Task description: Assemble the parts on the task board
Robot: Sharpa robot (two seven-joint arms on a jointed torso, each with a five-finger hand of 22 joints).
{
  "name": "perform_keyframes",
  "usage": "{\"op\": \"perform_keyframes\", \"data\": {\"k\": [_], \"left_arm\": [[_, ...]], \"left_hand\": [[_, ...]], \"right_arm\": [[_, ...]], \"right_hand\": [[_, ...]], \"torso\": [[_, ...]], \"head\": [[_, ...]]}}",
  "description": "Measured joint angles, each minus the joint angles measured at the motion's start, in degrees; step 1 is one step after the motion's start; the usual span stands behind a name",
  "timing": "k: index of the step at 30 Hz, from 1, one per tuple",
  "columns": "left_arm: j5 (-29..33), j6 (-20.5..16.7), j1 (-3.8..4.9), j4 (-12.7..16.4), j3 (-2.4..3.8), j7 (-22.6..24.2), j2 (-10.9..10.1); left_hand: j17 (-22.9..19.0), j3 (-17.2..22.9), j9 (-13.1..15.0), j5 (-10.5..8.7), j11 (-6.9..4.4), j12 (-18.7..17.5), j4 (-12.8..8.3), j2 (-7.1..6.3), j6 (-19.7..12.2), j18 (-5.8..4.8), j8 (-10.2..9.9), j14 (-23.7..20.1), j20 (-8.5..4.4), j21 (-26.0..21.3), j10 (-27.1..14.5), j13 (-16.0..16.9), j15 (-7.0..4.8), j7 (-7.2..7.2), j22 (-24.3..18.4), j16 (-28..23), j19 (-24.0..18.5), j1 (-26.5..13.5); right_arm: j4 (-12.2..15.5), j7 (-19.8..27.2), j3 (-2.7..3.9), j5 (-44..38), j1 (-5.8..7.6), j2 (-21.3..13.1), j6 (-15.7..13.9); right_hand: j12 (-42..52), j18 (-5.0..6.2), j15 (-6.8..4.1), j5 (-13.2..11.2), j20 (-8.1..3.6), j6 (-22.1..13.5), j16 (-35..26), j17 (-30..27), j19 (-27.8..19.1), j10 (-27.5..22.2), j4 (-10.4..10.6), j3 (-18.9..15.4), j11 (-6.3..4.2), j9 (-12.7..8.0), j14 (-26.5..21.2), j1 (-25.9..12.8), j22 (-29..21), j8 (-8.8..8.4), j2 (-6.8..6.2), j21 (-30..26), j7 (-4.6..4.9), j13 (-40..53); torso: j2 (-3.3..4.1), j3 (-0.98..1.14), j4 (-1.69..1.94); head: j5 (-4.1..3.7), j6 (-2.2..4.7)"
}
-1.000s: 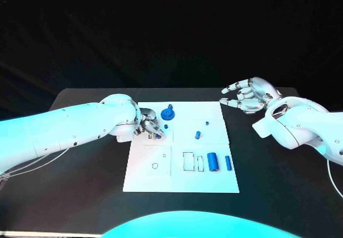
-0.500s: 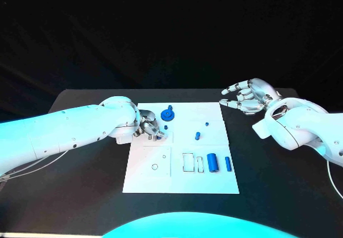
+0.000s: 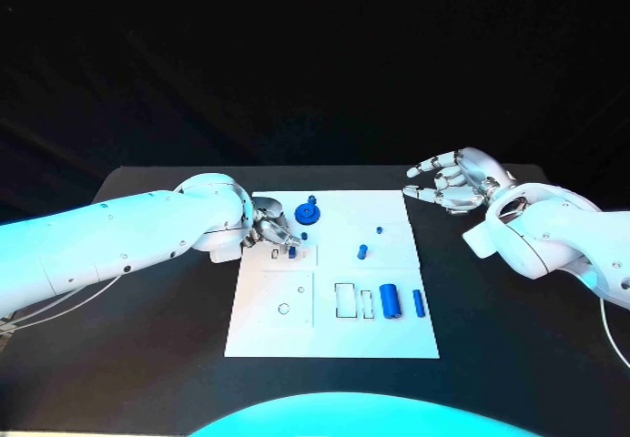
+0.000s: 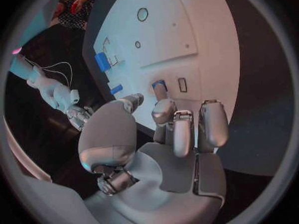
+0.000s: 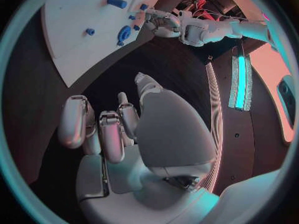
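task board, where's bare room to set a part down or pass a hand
Free: the near strip of the white task board, below the large blue cylinder and the rectangular slots, and the black table beside it. Crowded: the far left corner, where the left hand sits by the blue gear-shaped part.

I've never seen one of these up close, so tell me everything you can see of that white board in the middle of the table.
The task board is a flat white rectangular plate lying on the black table. It looks like smooth plastic, marked with rectangular and round cut-outs. Small blue parts stand or lie on it: a gear-like piece, small pegs, a thick cylinder. The left hand is over its far left area.
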Motion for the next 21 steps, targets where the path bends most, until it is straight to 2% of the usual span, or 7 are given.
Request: {"op": "perform_keyframes", "data": {"k": [7,11,13,15,17,19,21], "left_arm": [[-0.04,-0.1,1.33,1.39,1.05,-0.08,-1.01],[0.04,0.16,2.67,1.61,1.65,-0.15,-1.41],[0.13,0.39,3.59,1.08,1.86,-0.17,-1.44],[0.31,0.66,4.57,-0.22,1.98,-0.17,-1.37],[0.55,0.81,5.25,-1.9,2.08,-0.17,-1.18],[0.77,0.85,5.63,-3.41,2.09,-0.17,-0.88],[0.94,0.87,5.93,-5.29,2.09,-0.17,-0.36]], "left_hand": [[0.0,-0.88,0.15,-1.0,0.04,-0.38,0.09,-0.37,-0.41,0.0,0.0,0.0,0.0,-0.22,-0.51,-0.52,0.0,-0.01,-0.19,0.0,0.0,-0.36],[0.0,-1.05,0.13,-1.06,0.43,-2.93,-0.09,-0.4,-2.52,0.0,-0.1,0.0,-0.04,-1.66,-2.94,-3.54,0.0,0.53,-2.51,-0.29,-1.39,0.48],[0.0,-1.05,-0.26,-0.44,1.29,-6.15,-0.09,-0.14,-4.92,0.0,-1.13,0.09,0.52,-3.58,-6.08,-7.38,0.1,1.44,-5.76,-1.93,-3.61,3.29],[0.0,-1.05,-1.11,-0.4,2.21,-8.94,-0.09,0.03,-6.58,0.06,-2.58,0.06,1.25,-5.52,-8.85,-10.78,1.04,2.54,-8.84,-3.42,-5.63,5.22],[0.0,-1.05,-2.09,-0.25,2.99,-10.14,-0.09,0.28,-8.2,0.91,-4.4,0.11,1.84,-6.37,-10.21,-12.29,1.62,3.47,-10.01,-4.0,-6.39,6.16],[0.0,-1.37,-3.2,0.0,3.95,-11.09,-0.09,0.37,-9.43,0.91,-6.38,0.09,2.59,-7.31,-11.19,-13.68,2.38,4.35,-11.4,-4.64,-7.13,6.92],[0.0,-1.43,-3.62,0.0,4.13,-11.25,-0.15,0.33,-9.73,0.91,-7.09,0.09,2.65,-7.5,-11.76,-14.13,2.37,4.64,-11.8,-4.66,-7.2,6.96]], "right_arm": [[-0.14,0.01,0.0,0.05,-0.12,0.0,0.0],[-0.25,0.02,0.0,0.1,-0.16,0.04,0.0],[-0.31,0.02,0.0,0.12,-0.17,0.05,0.0],[-0.36,0.02,0.0,0.14,-0.17,0.05,0.0],[-0.41,0.02,0.0,0.17,-0.18,0.06,0.0],[-0.43,0.02,0.0,0.19,-0.18,0.07,0.0],[-0.45,0.02,0.0,0.2,-0.18,0.07,0.0]], "right_hand": [[0.0,0.0,0.0,0.0,0.0,0.0,0.0,0.04,0.0,0.0,0.0,0.0,0.0,0.0,0.0,0.0,0.0,0.0,0.0,0.0,0.0,0.0],[0.0,0.0,0.0,0.0,0.0,0.0,0.0,0.04,0.0,0.0,0.0,0.0,0.0,0.0,0.0,0.0,-0.01,0.0,0.0,0.0,0.0,0.0],[0.0,0.0,0.0,0.0,0.0,0.0,0.0,0.04,0.0,0.0,0.0,0.0,0.0,0.0,0.0,0.0,-0.01,0.0,0.0,0.0,0.0,0.0],[0.0,0.0,0.0,0.21,-0.13,0.0,0.0,0.04,-0.13,0.0,0.0,0.0,0.0,0.0,0.0,0.0,-0.01,0.0,0.0,0.0,0.0,0.0],[0.0,-0.01,0.0,0.22,-0.21,0.0,0.0,0.03,-0.21,0.0,0.0,0.0,0.0,0.0,0.0,0.0,-0.01,0.0,0.0,0.0,0.0,0.01],[0.0,-0.01,0.0,0.22,-0.21,0.0,0.0,0.03,-0.21,0.0,0.0,0.0,0.0,0.0,0.0,0.0,-0.01,0.0,0.0,0.0,0.0,0.04],[0.0,-0.01,0.0,0.22,-0.21,0.0,0.0,0.03,-0.21,0.0,0.0,0.0,0.0,0.0,0.0,0.0,-0.01,0.0,0.0,0.0,0.0,0.05]], "torso": [[-0.01,0.01,0.03],[-0.01,0.01,0.03],[0.01,0.01,0.03],[0.01,0.04,0.03],[0.02,0.07,0.03],[0.04,0.07,0.03],[0.09,0.07,0.03]], "head": [[0.04,0.26],[0.14,0.54],[0.2,0.63],[0.27,0.75],[0.31,0.83],[0.34,1.0],[0.37,1.15]]}}
